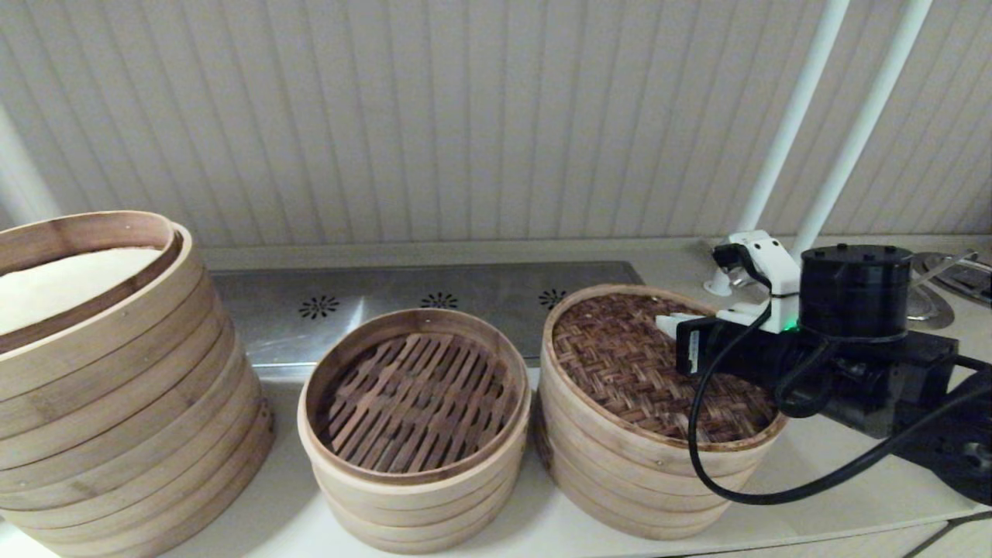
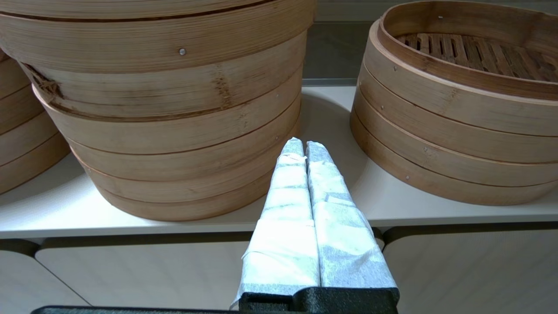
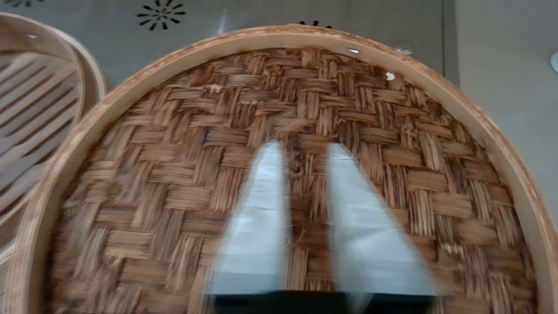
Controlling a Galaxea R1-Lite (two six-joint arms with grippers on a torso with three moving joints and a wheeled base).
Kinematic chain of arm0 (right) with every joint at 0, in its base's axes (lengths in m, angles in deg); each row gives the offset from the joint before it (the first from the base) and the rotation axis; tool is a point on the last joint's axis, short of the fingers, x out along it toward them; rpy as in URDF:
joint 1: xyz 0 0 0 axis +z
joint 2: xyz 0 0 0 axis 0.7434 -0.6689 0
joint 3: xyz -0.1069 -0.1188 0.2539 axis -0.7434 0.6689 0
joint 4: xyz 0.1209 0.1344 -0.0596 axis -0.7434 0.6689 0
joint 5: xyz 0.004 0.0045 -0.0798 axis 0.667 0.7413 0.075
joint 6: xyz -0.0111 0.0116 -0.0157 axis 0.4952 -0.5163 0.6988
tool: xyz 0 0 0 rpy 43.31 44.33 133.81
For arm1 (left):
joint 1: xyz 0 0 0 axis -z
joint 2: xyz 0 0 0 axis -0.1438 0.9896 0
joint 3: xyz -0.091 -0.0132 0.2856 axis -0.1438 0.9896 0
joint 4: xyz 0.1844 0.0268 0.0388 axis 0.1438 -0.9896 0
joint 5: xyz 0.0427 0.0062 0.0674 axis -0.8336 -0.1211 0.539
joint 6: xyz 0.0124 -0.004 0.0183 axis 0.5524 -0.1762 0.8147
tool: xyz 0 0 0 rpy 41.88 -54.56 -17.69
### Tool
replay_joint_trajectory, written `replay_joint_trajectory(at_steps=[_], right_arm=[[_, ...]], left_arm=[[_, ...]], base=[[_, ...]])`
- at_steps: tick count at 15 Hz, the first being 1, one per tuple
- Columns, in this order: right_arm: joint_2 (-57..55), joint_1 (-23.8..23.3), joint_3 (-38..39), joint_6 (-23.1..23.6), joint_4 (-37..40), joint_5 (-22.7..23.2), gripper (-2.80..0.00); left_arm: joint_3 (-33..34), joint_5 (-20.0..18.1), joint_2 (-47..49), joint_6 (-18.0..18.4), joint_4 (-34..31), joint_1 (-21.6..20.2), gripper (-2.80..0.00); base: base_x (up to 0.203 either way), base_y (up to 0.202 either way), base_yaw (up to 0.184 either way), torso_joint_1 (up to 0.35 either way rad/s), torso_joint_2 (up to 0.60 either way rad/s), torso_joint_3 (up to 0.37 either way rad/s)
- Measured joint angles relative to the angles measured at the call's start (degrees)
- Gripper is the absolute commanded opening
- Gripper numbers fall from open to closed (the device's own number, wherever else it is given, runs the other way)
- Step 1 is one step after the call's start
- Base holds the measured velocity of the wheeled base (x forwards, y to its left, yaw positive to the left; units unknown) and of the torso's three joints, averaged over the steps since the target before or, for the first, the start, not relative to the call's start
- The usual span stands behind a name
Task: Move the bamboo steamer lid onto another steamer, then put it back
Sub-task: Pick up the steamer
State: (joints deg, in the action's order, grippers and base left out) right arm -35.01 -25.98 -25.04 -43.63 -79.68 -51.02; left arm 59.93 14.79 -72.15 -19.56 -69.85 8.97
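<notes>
- Bamboo steamer lid [image 1: 647,364] sits flat on top of the right-hand steamer stack [image 1: 620,480], woven top up, hoop rim flush with the rings below.
- Right claw [image 3: 305,148] hovers over the lid's weave, roughly mid-lid toward its right side; fingers [image 3: 261,218] spread with a clear gap, pinching nothing. Can't tell from the wrist view if the tips touch the weave.
- Slat-floored basket [image 1: 415,422] is in the middle, uncovered, just left of the lidded stack and nearly touching it.
- Big tall stack [image 1: 116,387] on the far left, pale liner visible inside its rim.
- Left claw [image 2: 305,146] parked low at the near edge of the tabletop [image 2: 174,222], fingers pressed together, empty, aimed at the gap between the big stack and the slatted basket.
- Perforated metal panel [image 1: 349,302] runs along behind the steamers.
</notes>
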Motion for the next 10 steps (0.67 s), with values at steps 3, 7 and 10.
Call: replay_joint_trajectory(at_steps=[3,7,10], right_arm=[[-1.5,0.0,-0.5,0.3,-0.2,-0.2,0.00],[-2.0,0.6,-0.3,0.3,-1.1,-0.5,0.00],[-2.2,0.8,0.1,0.3,-1.7,-0.7,0.00]], left_arm=[[0.0,0.0,0.0,0.0,0.0,0.0,-2.80],[0.0,0.0,0.0,0.0,0.0,0.0,-2.80],[0.0,0.0,0.0,0.0,0.0,0.0,-2.80]], base=[[0.000,0.000,0.000,0.000,0.00,0.000],[0.000,0.000,0.000,0.000,0.00,0.000],[0.000,0.000,0.000,0.000,0.00,0.000]])
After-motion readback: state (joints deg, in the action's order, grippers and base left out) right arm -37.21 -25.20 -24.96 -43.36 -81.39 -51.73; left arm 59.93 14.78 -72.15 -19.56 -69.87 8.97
